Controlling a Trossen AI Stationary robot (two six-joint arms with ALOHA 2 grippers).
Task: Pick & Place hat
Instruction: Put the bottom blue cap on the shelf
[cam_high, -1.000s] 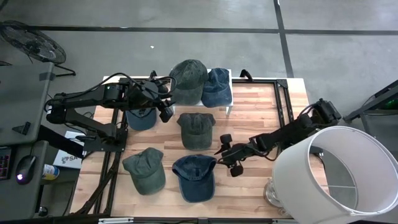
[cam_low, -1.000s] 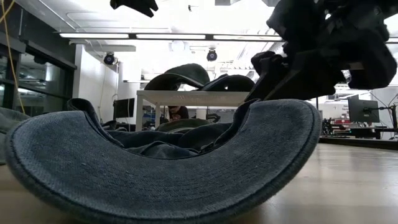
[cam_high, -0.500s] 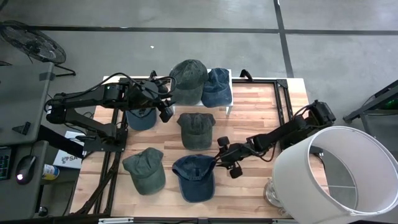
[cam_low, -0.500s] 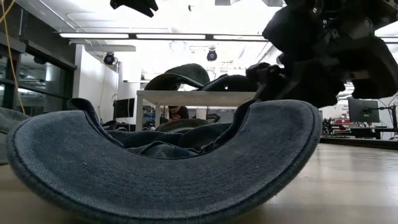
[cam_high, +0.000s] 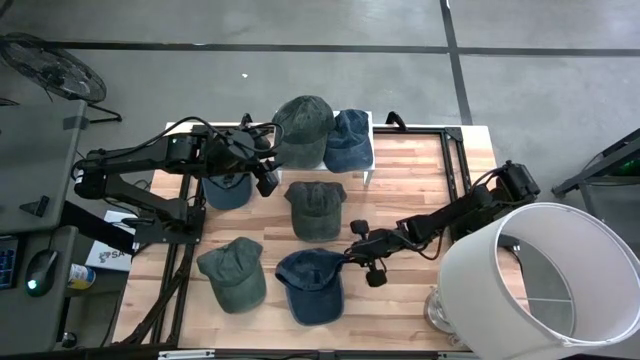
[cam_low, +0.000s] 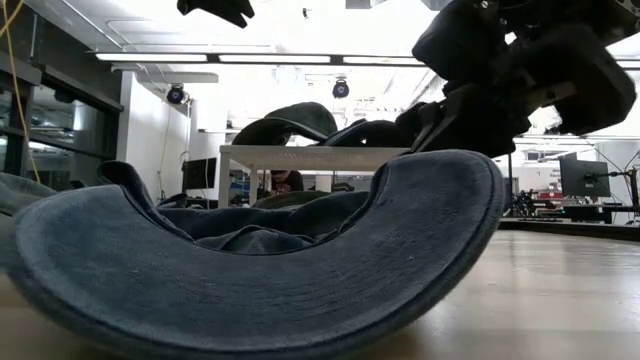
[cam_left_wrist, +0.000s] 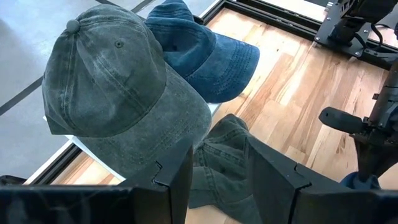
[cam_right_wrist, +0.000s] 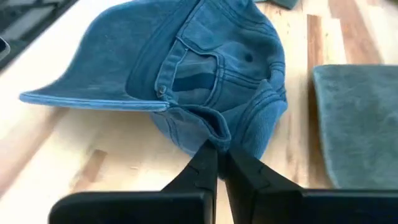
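Note:
The hat in my right gripper (cam_high: 352, 252) is a blue denim cap (cam_high: 312, 283) lying near the table's near edge; its brim (cam_low: 250, 270) fills the low view. My right gripper (cam_right_wrist: 217, 163) is shut on it. My left gripper (cam_left_wrist: 221, 186) hangs open beside the white stand (cam_high: 366, 172) at the table's far side; nothing lies between its fingers, and a green cap (cam_left_wrist: 224, 155) lies on the table beyond them. On the stand rest a green cap (cam_high: 302, 128) and a blue cap (cam_high: 348, 138). My right gripper pinches a fold at the crown's lower edge (cam_right_wrist: 213, 132), beside the back strap, between its two fingers. The fingers come from the table's right, slanting down. The cap rests on the table, with the brim's right side (cam_low: 470, 190) raised a little.
Another green cap (cam_high: 232, 272) lies left of the held one, a green cap (cam_high: 316, 208) sits mid-table, and a blue cap (cam_high: 228, 190) lies under my left arm. A large white drum (cam_high: 545, 275) stands at the near right. Bare wood lies right of the caps.
My right gripper has moved a little toward the table's left, onto the blue cap, and has shut on the crown's edge. The brim's right side has tipped up off the table; the rest of the cap has stayed down.

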